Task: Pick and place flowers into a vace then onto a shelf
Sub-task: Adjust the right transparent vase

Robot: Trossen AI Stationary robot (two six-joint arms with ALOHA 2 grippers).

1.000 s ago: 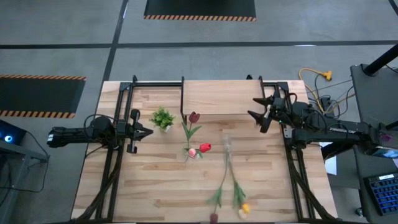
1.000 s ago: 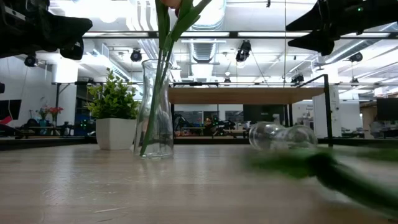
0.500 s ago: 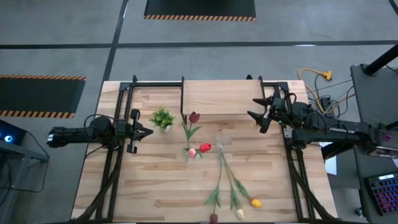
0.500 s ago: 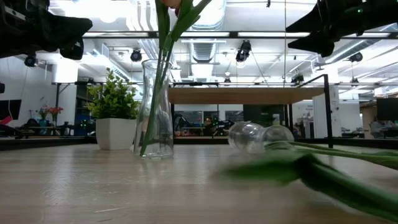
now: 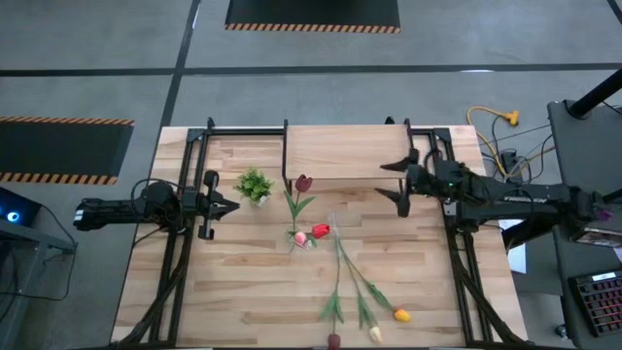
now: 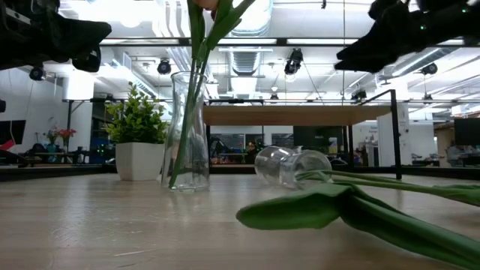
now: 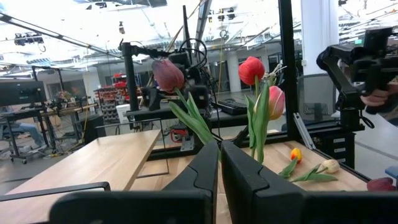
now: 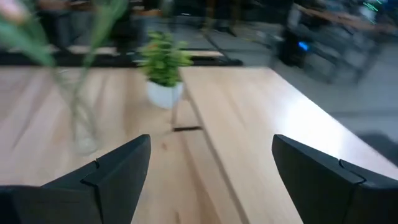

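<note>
A clear glass vase (image 6: 187,127) stands upright on the table with three flowers in it, heads maroon (image 5: 303,183), red (image 5: 321,230) and pink (image 5: 300,237). A second clear vase (image 6: 289,166) lies on its side, with several more flowers (image 5: 360,287) trailing from it along the tabletop toward the near edge. The shelf (image 5: 340,151) stands at the far middle. My right gripper (image 5: 381,180) hovers open above the table, in front of the shelf's right end. My left gripper (image 5: 231,204) waits shut at the left, beside the small plant.
A small bushy green plant in a white pot (image 5: 255,184) stands left of the upright vase. Black frame rails (image 5: 185,262) run along both sides of the table (image 5: 243,292). Bare planks lie at the near left. A yellow cable (image 5: 491,122) lies on the floor beyond the far right corner.
My right gripper has gone toward the table's left and a little down, rolling its wrist, and has stayed open. The lying vase has rolled toward the table's left, and the head of its yellow flower has swung toward the right.
</note>
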